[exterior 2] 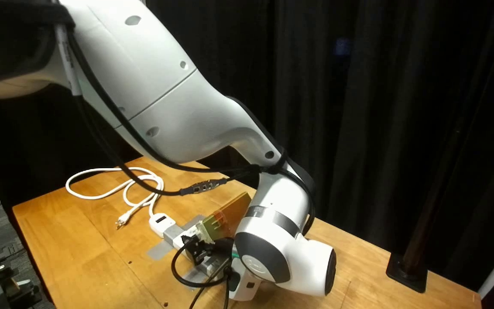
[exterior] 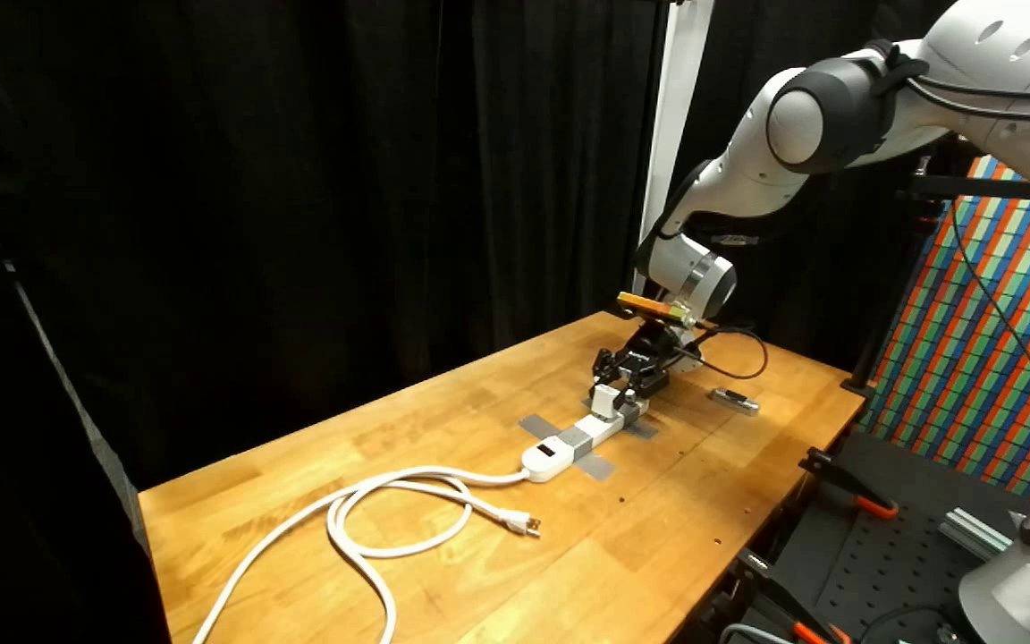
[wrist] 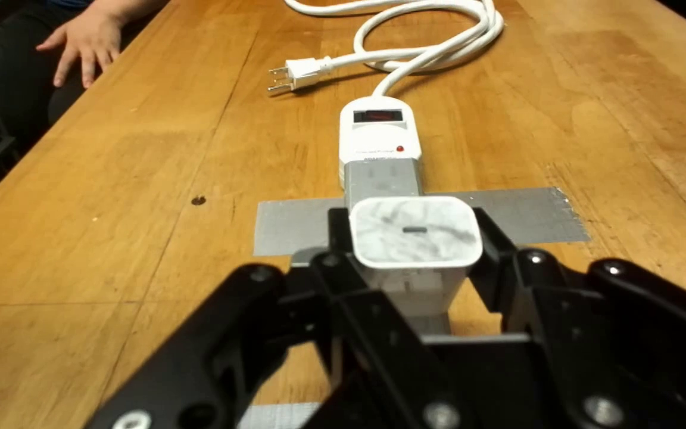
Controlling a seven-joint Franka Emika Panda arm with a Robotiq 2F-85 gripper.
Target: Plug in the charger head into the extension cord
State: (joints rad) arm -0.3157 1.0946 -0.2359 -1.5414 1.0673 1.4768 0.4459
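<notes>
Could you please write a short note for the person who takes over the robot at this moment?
Gripper: closed on the charger head, by its sides.
Extension cord: taped down to the table; its plug lies loose on the wood.
Done: charger head grasped and held at the extension cord.
Remaining: check whether it is seated, which I cannot tell; press in if needed, then release.

No text is legible: the print (wrist: 379, 152) on the socket bar (wrist: 380, 134), beyond the fingers (wrist: 493, 262), is too small.
</notes>
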